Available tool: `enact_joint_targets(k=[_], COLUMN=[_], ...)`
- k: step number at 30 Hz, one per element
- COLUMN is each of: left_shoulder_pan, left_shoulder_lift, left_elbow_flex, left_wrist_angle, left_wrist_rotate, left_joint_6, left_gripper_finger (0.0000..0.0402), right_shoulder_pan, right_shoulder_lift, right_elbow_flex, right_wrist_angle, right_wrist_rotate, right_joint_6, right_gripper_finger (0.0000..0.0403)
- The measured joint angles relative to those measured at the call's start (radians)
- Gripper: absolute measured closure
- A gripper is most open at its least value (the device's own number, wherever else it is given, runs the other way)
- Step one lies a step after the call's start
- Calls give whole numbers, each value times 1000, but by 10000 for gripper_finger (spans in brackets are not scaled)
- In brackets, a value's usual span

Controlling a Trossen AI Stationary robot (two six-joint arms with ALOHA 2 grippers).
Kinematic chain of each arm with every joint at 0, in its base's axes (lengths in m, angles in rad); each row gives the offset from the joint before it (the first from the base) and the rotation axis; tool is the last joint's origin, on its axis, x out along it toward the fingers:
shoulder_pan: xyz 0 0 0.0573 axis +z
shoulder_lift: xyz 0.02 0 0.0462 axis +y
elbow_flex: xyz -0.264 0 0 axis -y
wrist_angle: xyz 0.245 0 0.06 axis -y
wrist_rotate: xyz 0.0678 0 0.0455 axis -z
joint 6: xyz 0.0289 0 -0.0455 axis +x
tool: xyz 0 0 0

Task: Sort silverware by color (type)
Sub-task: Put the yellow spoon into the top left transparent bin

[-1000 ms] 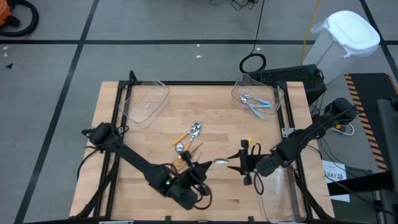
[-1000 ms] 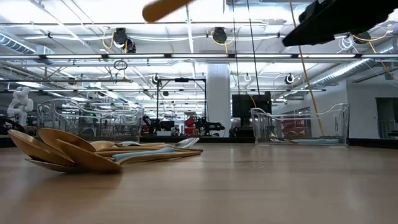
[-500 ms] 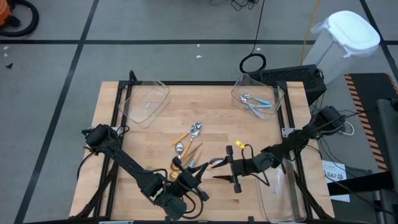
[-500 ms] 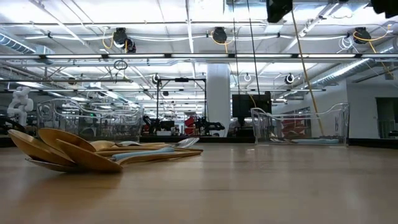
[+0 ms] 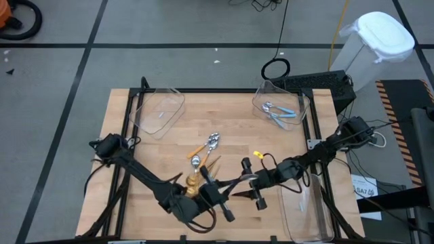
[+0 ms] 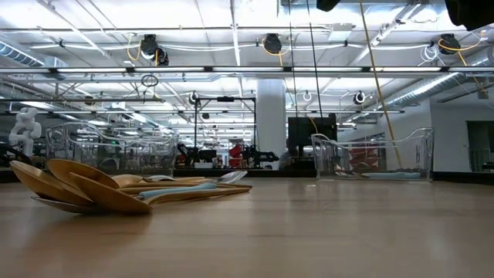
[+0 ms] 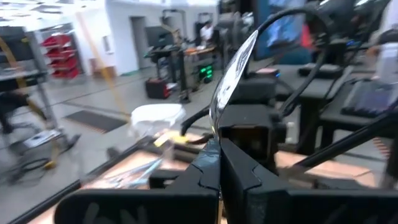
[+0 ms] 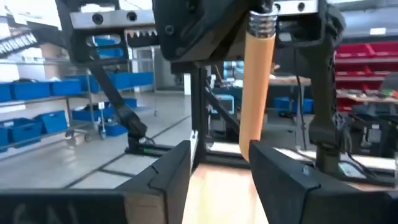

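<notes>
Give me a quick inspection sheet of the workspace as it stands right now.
Surface: wooden table.
Job's things: spoon pile at centre; blue spoons in far right bin; one orange-handled spoon held up between both arms.
Clutter: nothing seen.
Grippers: left hand shut on that spoon; right hand open around its handle.
Cables: yellow cord, black loop on floor.
Surroundings: white bin, lab room.

Spoon pile (image 5: pixel 203 157) blocks centre; bins (image 5: pixel 160 110) crowd far corners.
</notes>
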Motion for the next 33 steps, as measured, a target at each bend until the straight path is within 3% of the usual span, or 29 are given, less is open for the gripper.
enact_joint_targets(k=[13, 20, 24, 28, 33], left_shoulder_pan=[65, 64, 64, 78, 78], left_shoulder_lift=[1, 2, 2, 12, 17], left_elbow_flex=[0, 0, 0, 1, 1], left_wrist_angle=[91, 95, 101, 108, 109], left_wrist_rotate=[242, 247, 247, 266, 267], left_joint_6=[33, 53, 61, 60, 75], left_gripper_finger=[401, 401, 401, 401, 401], right_shoulder_pan=[-7, -14, -14, -17, -18], right_shoulder_lift=[0, 0, 0, 0, 0], right_elbow_flex=[0, 0, 0, 0, 0], right_wrist_angle=[50, 36, 56, 76, 76], right_wrist_rotate=[1, 106, 99, 15, 1], right_joint_6=[-52, -58, -78, -97, -97], right_gripper_finger=[248, 242, 238, 241, 283])
